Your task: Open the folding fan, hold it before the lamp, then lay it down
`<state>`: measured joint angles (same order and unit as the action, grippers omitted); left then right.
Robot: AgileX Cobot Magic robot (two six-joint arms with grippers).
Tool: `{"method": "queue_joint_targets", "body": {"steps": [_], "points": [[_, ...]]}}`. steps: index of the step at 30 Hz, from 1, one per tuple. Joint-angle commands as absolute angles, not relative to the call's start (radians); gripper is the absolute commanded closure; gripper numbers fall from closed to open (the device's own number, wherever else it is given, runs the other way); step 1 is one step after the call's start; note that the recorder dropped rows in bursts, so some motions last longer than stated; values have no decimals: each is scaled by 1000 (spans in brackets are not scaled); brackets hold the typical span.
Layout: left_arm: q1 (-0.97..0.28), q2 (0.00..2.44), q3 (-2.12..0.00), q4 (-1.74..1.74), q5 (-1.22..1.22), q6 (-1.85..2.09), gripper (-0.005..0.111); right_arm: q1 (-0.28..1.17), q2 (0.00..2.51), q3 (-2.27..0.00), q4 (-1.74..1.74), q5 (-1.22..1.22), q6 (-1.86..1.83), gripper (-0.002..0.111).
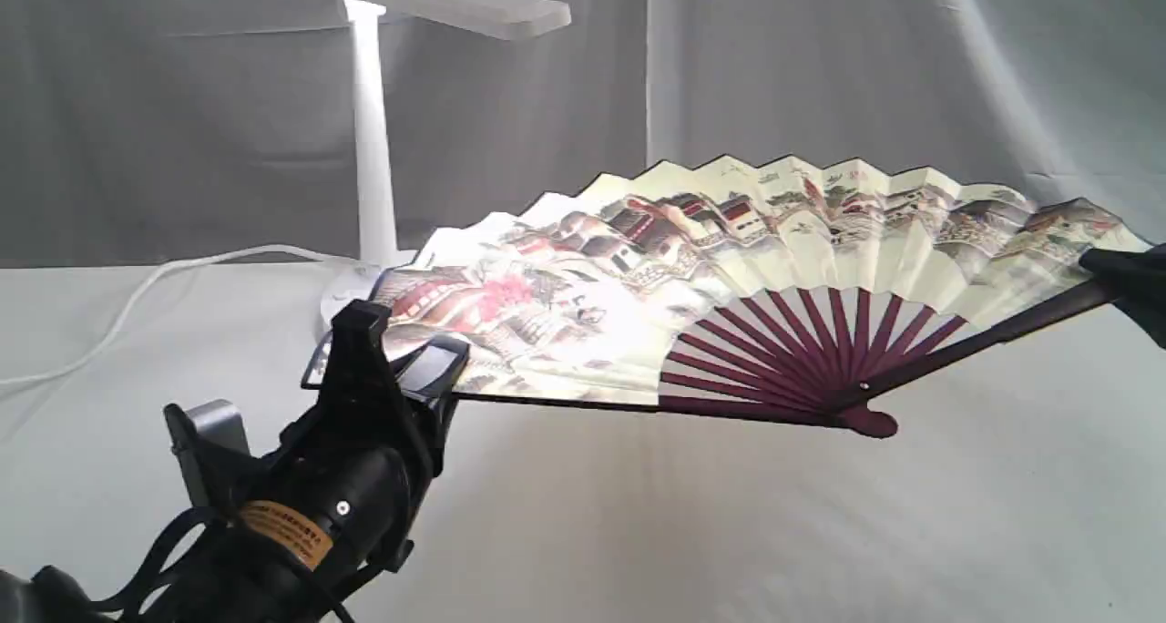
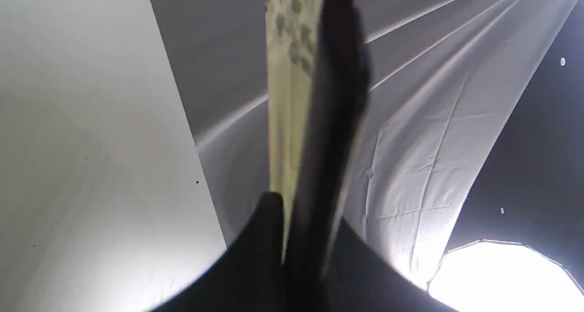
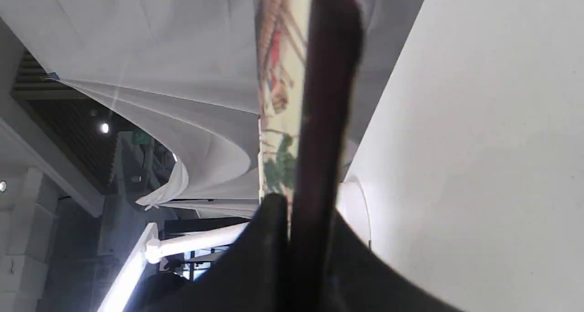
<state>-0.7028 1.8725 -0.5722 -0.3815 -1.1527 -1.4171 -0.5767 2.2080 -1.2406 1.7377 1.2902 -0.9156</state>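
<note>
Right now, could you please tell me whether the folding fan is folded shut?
No, the folding fan is spread wide, its pleats and maroon ribs fanned out between the left end effector and the right end effector.

The left arm — black, with an orange-labelled wrist and looped cables — rises from the exterior view's 7 o'clock corner and points toward 1 o'clock. Its black two-fingered left gripper (image 1: 407, 354) is clamped on one dark guard of the cream pleated folding fan (image 1: 729, 240), fingers pressed to either side of the stick. At 3 o'clock only the black right gripper (image 1: 1116, 277) shows, the arm out of frame — its fingers are pinched on the opposite guard.
</note>
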Motion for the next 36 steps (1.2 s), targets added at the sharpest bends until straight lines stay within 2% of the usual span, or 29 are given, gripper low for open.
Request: {"method": "queue_joint_targets", "body": {"steps": [1, 18, 36], "points": [[-691, 1831, -549, -492, -1221, -1411, 107, -607, 2206, -1242, 1739, 1221, -968, 108], [-691, 1804, -549, -487, -1221, -1415, 107, -607, 2169, -1242, 1724, 1221, -946, 108], [-689, 1721, -473, -626, -1221, -1442, 107, -607, 2017, -1242, 1712, 1221, -882, 108]]}}
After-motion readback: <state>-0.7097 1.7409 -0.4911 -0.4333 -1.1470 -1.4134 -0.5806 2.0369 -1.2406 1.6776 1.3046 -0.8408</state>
